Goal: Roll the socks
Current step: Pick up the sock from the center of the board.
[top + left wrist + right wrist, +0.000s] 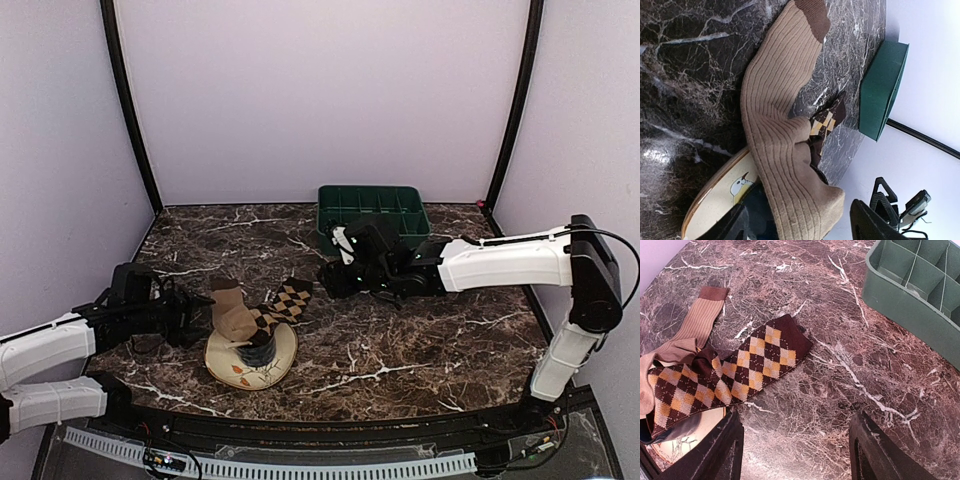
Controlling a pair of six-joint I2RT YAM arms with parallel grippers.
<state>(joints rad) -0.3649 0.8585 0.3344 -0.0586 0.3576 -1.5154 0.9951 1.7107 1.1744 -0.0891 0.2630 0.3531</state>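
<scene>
Left pincer point(797, 215) released, straddling ribbed tan-brown fabric sock point(780, 140). Seems the grasping step; next calls for clenching, then rolling.

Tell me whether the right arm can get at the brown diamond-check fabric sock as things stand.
Probably yes: the right end effector hangs open near the diamond-check sock, with only bare marble between them.

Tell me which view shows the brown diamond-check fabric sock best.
Right wrist view: the brown diamond-check fabric sock lies spread, pattern nearly whole. Top external shows it small; left wrist shows only a corner behind the ribbed tan fabric sock.
</scene>
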